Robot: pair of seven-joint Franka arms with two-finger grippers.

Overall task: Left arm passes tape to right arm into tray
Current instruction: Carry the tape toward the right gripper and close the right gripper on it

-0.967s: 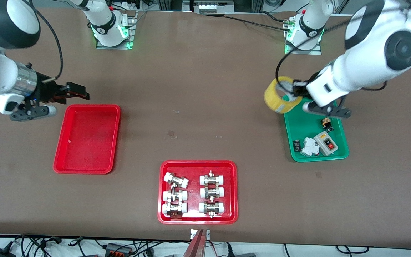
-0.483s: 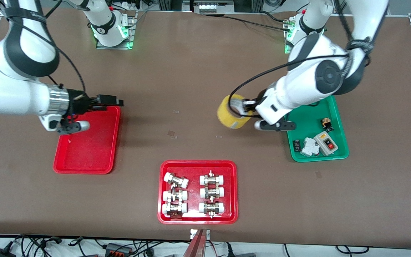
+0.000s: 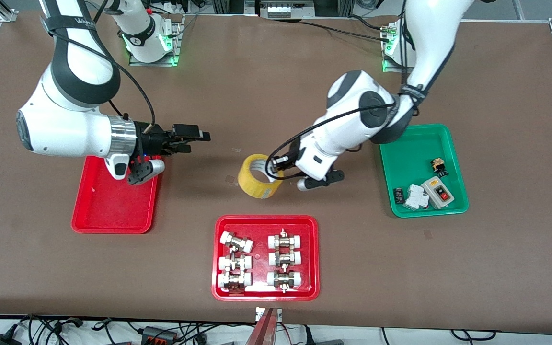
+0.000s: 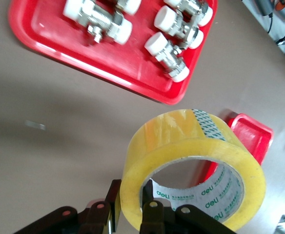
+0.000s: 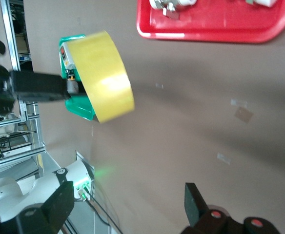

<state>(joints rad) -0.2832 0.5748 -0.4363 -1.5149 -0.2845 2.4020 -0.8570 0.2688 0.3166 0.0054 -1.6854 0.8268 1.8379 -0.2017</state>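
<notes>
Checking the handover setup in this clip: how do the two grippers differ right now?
The left gripper is shut on the tape, gripping the roll's wall; the right gripper is open and holds nothing. The left gripper is over bare table at mid-table, above the tray of pipe fittings; the right gripper is just past the plain red tray's corner. Both point toward each other.

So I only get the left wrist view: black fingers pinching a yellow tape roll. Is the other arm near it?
Observer: Not touching. The right gripper hangs open over bare table, apart from the tape that the left gripper holds.
Operator: Where does the roll go?
Observer: The plain red tray lies toward the right arm's end, partly under that arm's wrist.
Operator: Anything else?
Observer: A green tray of small electrical parts, toward the left arm's end.
</notes>
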